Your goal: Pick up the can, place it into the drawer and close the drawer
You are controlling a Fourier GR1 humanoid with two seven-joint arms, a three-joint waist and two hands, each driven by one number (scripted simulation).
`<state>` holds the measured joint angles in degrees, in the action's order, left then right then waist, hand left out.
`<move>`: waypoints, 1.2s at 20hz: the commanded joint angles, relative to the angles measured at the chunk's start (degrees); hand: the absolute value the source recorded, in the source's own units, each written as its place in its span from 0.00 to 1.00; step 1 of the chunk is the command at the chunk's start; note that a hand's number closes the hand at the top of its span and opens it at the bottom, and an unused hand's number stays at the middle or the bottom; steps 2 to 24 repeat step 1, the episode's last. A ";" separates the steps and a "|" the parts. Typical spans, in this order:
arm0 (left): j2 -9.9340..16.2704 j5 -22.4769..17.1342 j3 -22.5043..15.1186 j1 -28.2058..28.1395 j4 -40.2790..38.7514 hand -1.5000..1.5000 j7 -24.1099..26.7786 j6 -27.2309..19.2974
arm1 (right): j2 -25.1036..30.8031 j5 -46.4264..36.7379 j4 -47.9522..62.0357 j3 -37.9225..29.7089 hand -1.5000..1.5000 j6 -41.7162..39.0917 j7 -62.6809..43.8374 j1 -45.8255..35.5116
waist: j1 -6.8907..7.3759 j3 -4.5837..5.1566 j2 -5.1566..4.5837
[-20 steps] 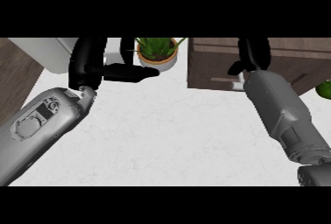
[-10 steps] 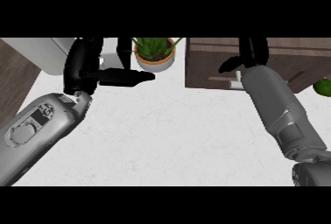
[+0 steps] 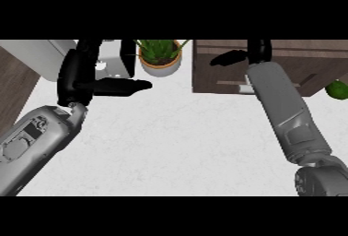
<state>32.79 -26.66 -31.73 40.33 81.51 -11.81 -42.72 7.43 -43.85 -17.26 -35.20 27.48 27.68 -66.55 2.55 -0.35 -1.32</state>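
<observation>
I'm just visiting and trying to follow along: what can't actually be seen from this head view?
- The can: not visible anywhere.
- Right hand: cut by the top edge over the drawer unit, fingers unclear.
- Drawer: open or shut, cannot tell.
- Green object: clipped at the right edge.

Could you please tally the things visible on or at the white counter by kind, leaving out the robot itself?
Potted green plant in a light grey pot with an orange rim: 1
Dark brown wooden drawer unit: 1
Round green object at the right edge: 1
Silver-grey box-shaped object: 1
Total: 4

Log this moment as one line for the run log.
left hand: open, moving | right hand: over drawer unit, fingers unclear | can: unseen
</observation>
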 commanded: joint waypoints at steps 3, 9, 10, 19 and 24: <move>-1.42 2.06 -0.36 0.09 1.58 0.00 -0.96 -1.90 | -0.17 5.45 -0.60 -3.98 0.00 -1.48 1.08 -2.61 | 0.09 0.23 0.49; -1.42 2.06 -0.36 0.09 1.58 0.00 -0.96 -1.90 | -0.17 5.45 -0.60 -3.98 0.00 -1.48 1.08 -2.61 | 0.09 0.23 0.49; -1.42 2.06 -0.36 0.09 1.58 0.00 -0.96 -1.90 | -0.17 5.45 -0.60 -3.98 0.00 -1.48 1.08 -2.61 | 0.09 0.23 0.49; -1.42 2.06 -0.36 0.09 1.58 0.00 -0.96 -1.90 | -0.17 5.45 -0.60 -3.98 0.00 -1.48 1.08 -2.61 | 0.09 0.23 0.49; -1.42 2.06 -0.36 0.09 1.58 0.00 -0.96 -1.90 | -0.17 5.45 -0.60 -3.98 0.00 -1.48 1.08 -2.61 | 0.09 0.23 0.49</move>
